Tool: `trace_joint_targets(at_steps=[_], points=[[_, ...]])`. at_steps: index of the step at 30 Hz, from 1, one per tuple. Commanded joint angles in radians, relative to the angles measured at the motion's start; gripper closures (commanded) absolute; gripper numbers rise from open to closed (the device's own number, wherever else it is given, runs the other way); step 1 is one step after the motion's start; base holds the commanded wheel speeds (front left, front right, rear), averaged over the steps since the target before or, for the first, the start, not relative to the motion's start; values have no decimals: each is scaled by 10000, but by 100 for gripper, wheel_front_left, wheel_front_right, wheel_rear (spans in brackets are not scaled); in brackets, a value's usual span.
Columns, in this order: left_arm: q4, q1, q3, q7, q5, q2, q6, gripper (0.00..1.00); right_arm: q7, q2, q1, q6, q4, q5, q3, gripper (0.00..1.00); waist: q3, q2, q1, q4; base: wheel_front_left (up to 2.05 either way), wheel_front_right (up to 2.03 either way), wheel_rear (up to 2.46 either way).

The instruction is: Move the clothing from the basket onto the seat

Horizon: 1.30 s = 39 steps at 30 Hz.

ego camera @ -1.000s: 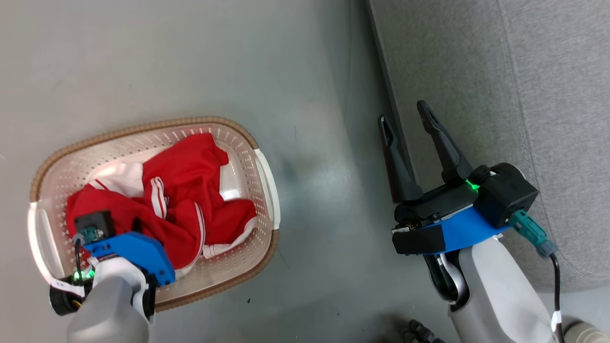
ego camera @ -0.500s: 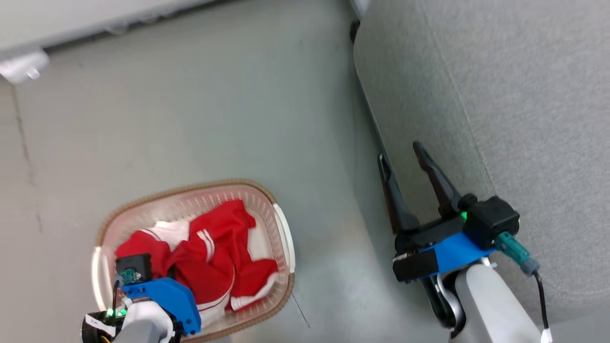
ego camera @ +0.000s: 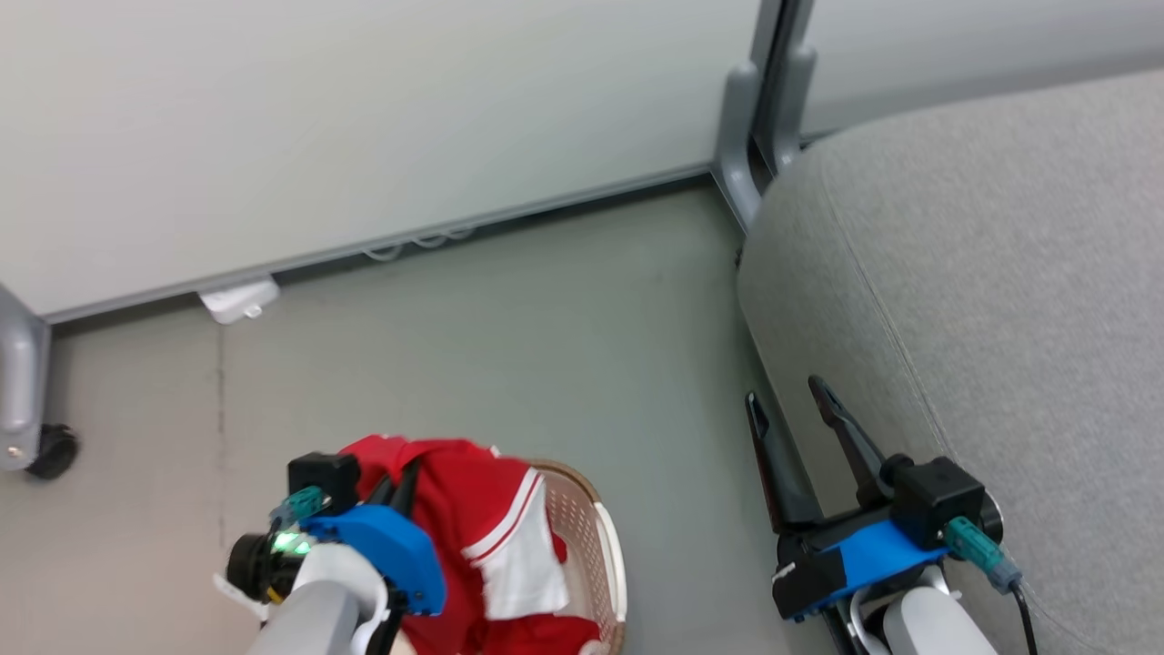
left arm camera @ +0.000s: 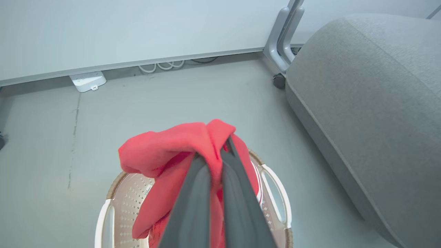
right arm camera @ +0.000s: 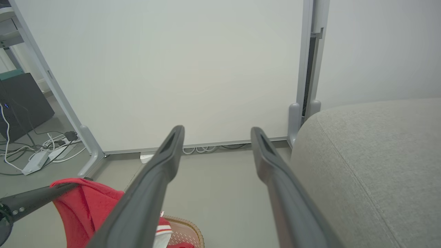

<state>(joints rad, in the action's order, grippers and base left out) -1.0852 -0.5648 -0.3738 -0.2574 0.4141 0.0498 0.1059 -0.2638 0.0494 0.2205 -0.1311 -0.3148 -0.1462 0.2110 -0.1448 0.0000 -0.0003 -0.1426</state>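
clothing (ego camera: 473,537): bright red cloth with white stripes and a white edge; the top part is bunched up above the basket and the rest hangs down into it; in the left wrist view the red cloth (left arm camera: 172,144) folds over the tips of the 2 dark fingers
left gripper (ego camera: 397,478): its 2 fingers are squeezed tight on the clothing, with red cloth pinched between them; it sits at the lower left of the head view, over the basket
basket (ego camera: 605,537): cream-white with lots of little holes and a brown rim; it stands on the floor under the clothing; 2 side handles show in the left wrist view; more red cloth lies inside it
floor (ego camera: 509,346): smooth and grey-green; a bare strip of it lies between the basket and the seat
right gripper (ego camera: 784,393): its 2 long fingers are spread wide apart with nothing between them; it hangs just beside the edge of the seat, well apart from the basket
seat (ego camera: 1000,273): big, round and grey, with a stitched line along its edge; it is on the right side, much bigger than the basket; no clothing is on it
white wall panel (ego camera: 364,118): stands behind the floor, with a grey post (ego camera: 746,136) next to the seat
white box (ego camera: 238,300): small, on the floor at the foot of the panel, with looped cords (left arm camera: 162,65) beside it
wheel (ego camera: 53,452): small and black, at the far left
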Motion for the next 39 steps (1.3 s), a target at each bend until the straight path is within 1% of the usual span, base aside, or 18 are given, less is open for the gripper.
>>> trace_joint_targets(at_steps=[1,4,9,15,19,23,25,30,39], points=[[207,50,-161,-51,111,21,35,100,45,16,-177,7,-29,48,-13,0,510,0,3,440,0,0,0],[942,-155,-801,62,526,21,96,100,109,16,-363,7,-32,58,43,0,773,0,3,602,0,0,0],[2109,-628,-1850,414,995,19,-16,100,245,16,-588,7,68,24,189,0,1130,0,3,783,0,0,0],[3376,-1306,-2826,913,1688,19,-317,100,409,18,-746,7,149,58,284,0,1480,0,3,878,0,0,0],[3944,-1695,-3440,1217,2051,20,-567,100,498,18,-833,7,206,59,369,0,1604,0,3,853,0,0,0],[4150,-1929,-3776,1144,2307,20,-925,100,555,18,-832,7,232,-11,549,0,1682,0,3,697,0,0,0],[4141,-1932,-3917,1145,2414,19,-1022,100,568,18,-807,7,245,-30,650,0,1693,0,3,603,0,0,0],[3966,-1980,-4107,1060,2579,21,-1170,100,544,18,-891,7,262,-52,773,0,1672,0,3,434,0,0,0],[3907,-2128,-4529,985,3009,19,-1236,100,703,18,-836,7,327,-248,1231,0,1614,0,3,406,0,0,0]])
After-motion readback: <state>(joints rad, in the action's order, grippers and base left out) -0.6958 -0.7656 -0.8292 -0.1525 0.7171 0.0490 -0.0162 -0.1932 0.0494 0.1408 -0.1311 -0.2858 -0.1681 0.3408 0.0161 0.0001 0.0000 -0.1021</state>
